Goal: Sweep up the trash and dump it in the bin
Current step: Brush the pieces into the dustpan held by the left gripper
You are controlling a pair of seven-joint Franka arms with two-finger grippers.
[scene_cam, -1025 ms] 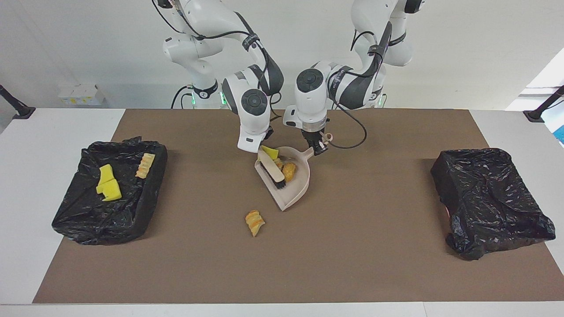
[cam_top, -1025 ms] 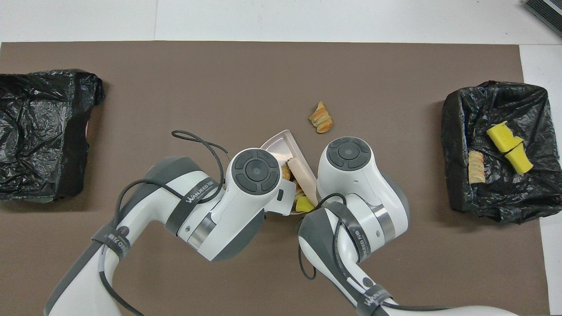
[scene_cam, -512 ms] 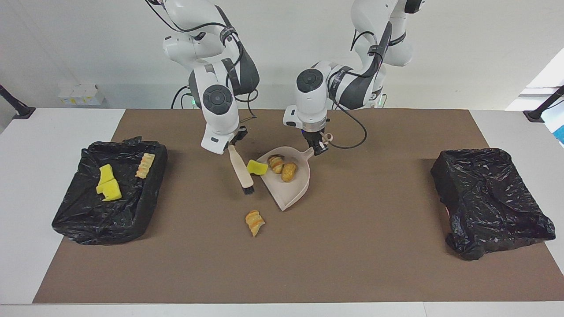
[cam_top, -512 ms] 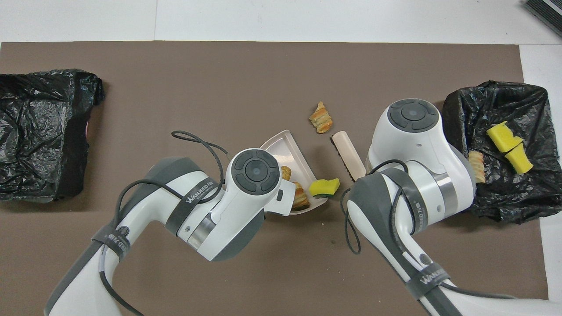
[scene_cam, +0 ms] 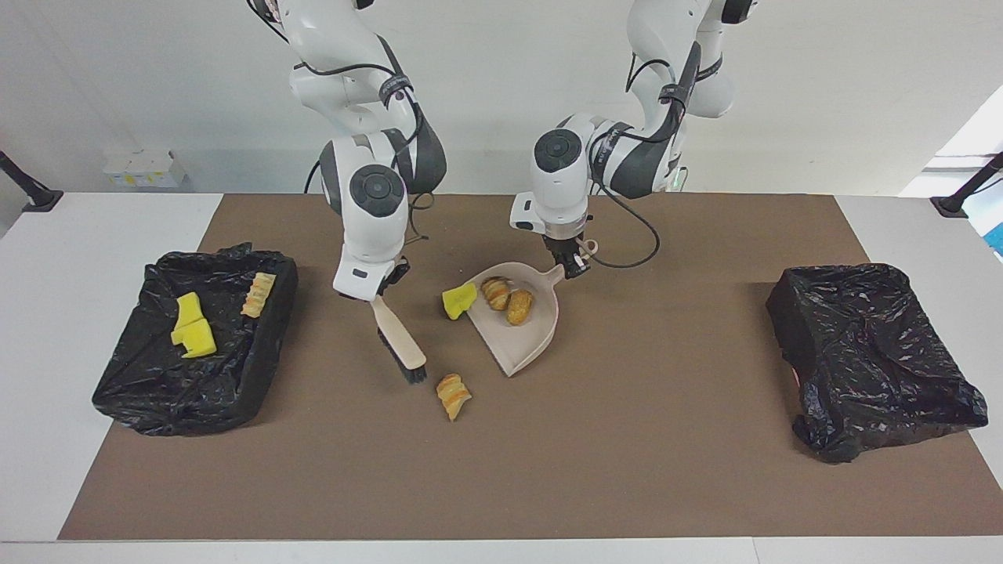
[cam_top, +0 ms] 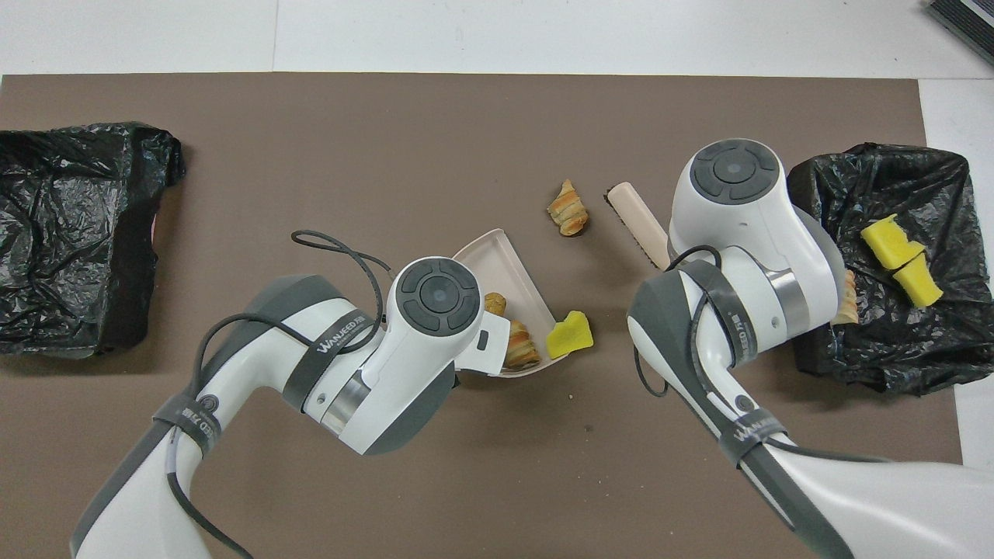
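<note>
Nearest the robots, the left claw [scene_cam: 576, 265] is clamped on the handle of the dustpan [scene_cam: 526, 338], as it was a second ago, and the pan has barely shifted on the bench [scene_cam: 627, 470]. Two pastries [scene_cam: 508, 299] lie in the pan. The yellow sponge [scene_cam: 459, 300] was in there under the brush a second ago. It now sits at the pan's open mouth, toward the right arm's end, and seems to be outside the pan. The right claw [scene_cam: 378, 291], closed on the handle of the brush [scene_cam: 401, 347], has swung the brush out of the dustpan toward the right arm's end. The bristles are now low, farther from the robots than the pan's mouth and just beside the loose pastry [scene_cam: 453, 395]. So the last stroke gained nothing and probably lost the sponge. I judge the brush is now lined up to push that pastry toward the pan, and the sponge will need another pass. Well apart from the dustpan, the bin [scene_cam: 125, 395] at the right arm's end holds two sponge chunks [scene_cam: 193, 329] and one pastry [scene_cam: 258, 294]. The other bin [scene_cam: 870, 352] shows nothing inside.
</note>
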